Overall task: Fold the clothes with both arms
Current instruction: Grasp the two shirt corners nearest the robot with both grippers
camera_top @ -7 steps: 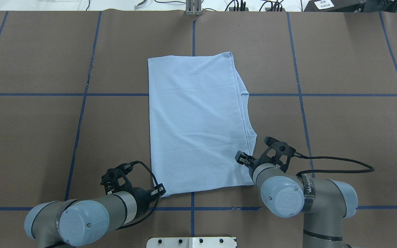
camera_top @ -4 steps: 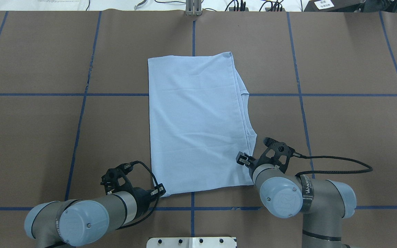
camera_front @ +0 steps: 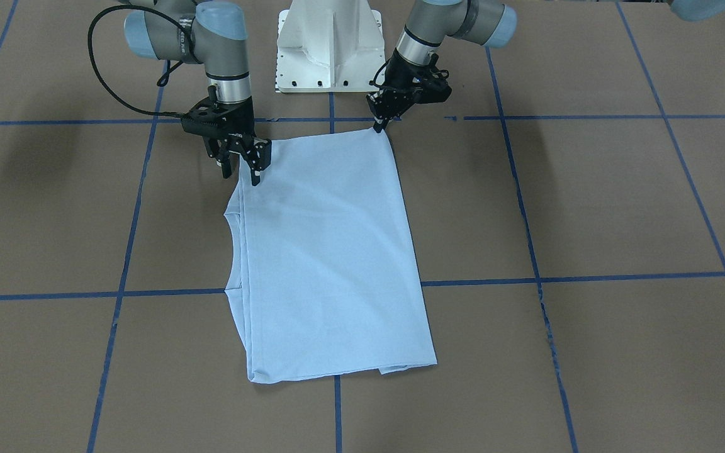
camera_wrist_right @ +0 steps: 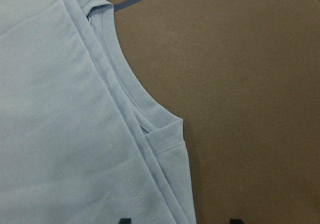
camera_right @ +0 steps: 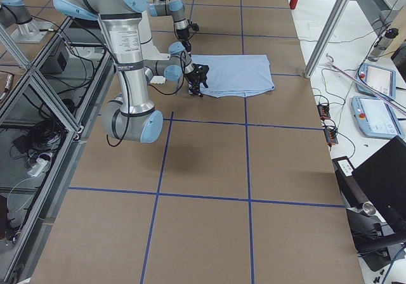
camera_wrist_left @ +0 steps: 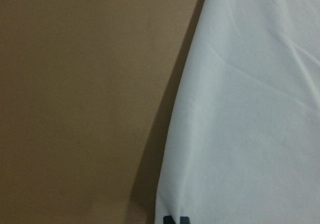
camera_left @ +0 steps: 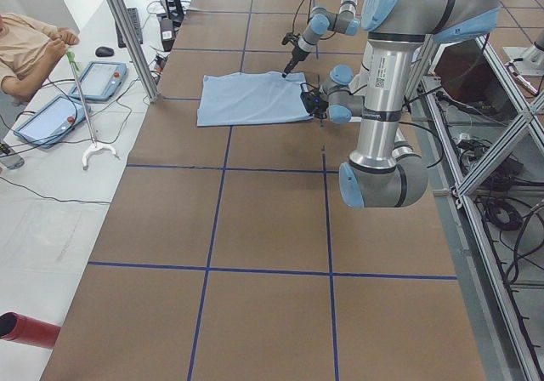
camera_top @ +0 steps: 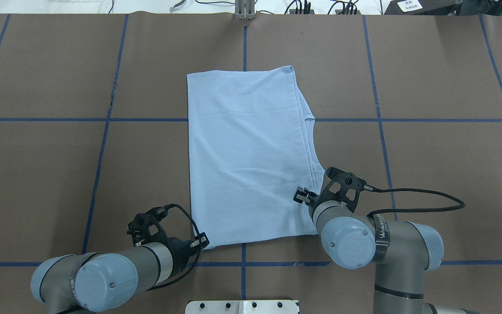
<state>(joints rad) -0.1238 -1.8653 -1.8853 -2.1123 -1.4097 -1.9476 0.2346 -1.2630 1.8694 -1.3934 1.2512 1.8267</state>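
The light blue T-shirt (camera_top: 246, 152) lies folded into a long rectangle in the middle of the table (camera_front: 589, 207), and it also shows small in the left side view (camera_left: 251, 99). Its ribbed collar (camera_wrist_right: 135, 99) and layered edges face the robot's right. My left gripper (camera_front: 377, 128) is down at the shirt's near-left corner (camera_top: 209, 244), shut on the cloth there. The left wrist view shows only shirt fabric (camera_wrist_left: 250, 109) and brown table. My right gripper (camera_front: 241, 171) hangs open over the shirt's near-right edge, just below the collar, with its fingers spread to either side of the layered edge (camera_wrist_right: 170, 184).
The white pedestal base (camera_front: 328, 44) stands at the robot's side of the table. Blue tape lines (camera_top: 103, 144) divide the brown surface into squares. In the left side view a person (camera_left: 25, 45) sits beyond the table's far edge, near tablets (camera_left: 51, 117) and a metal post (camera_left: 127, 32).
My right gripper has moved a little leftward and forward onto the shirt's edge, still open. The left arm and the shirt have stayed still.
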